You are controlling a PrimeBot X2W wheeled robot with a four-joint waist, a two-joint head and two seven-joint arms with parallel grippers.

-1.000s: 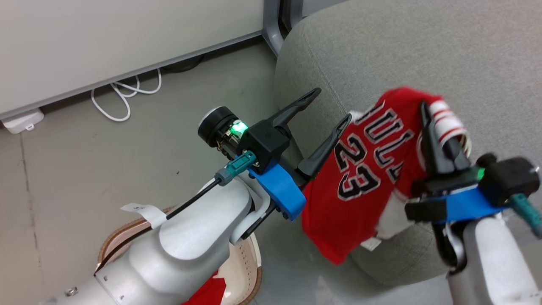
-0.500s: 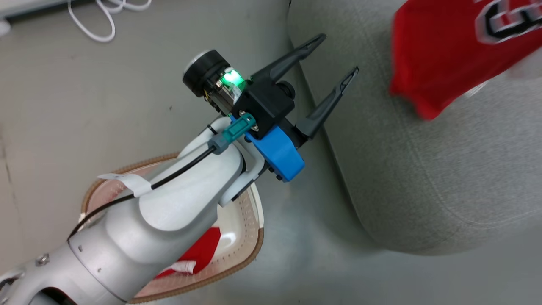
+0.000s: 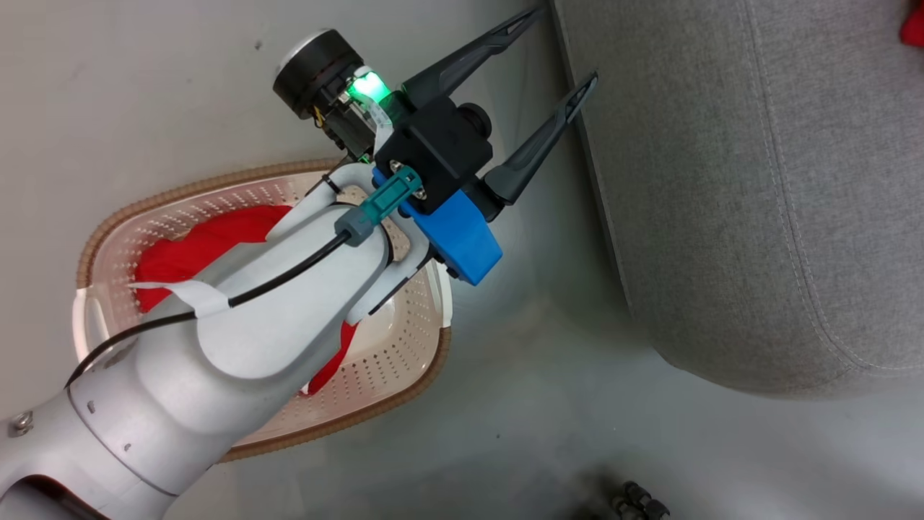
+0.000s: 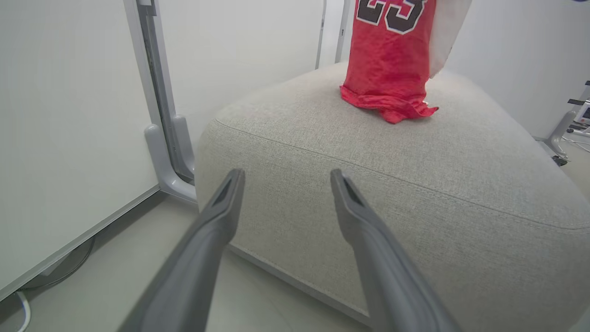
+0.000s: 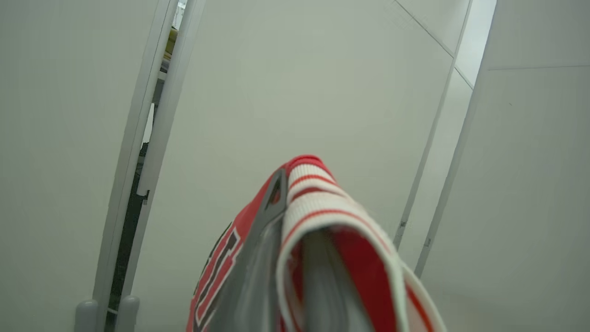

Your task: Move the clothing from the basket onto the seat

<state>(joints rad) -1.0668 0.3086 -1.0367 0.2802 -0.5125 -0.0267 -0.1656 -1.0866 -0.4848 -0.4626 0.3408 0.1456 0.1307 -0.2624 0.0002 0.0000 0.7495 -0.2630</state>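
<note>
Seemingly mid-placement: right end effector [image 5: 295,216] pinched the jersey [image 4: 392,55], hem touching the seat [image 4: 368,152]; release looked due (left end effector [image 3: 563,43] gaped empty; red clothing [image 3: 195,245] lay in the basket [image 3: 404,393]).

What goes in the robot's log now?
right gripper: shut on red jersey, hem on grey fabric seat | left gripper: open | white perforated basket: red garment inside

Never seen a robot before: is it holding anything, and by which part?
The right gripper holds the red jersey by its white-striped trim; the left gripper is open and empty.
</note>
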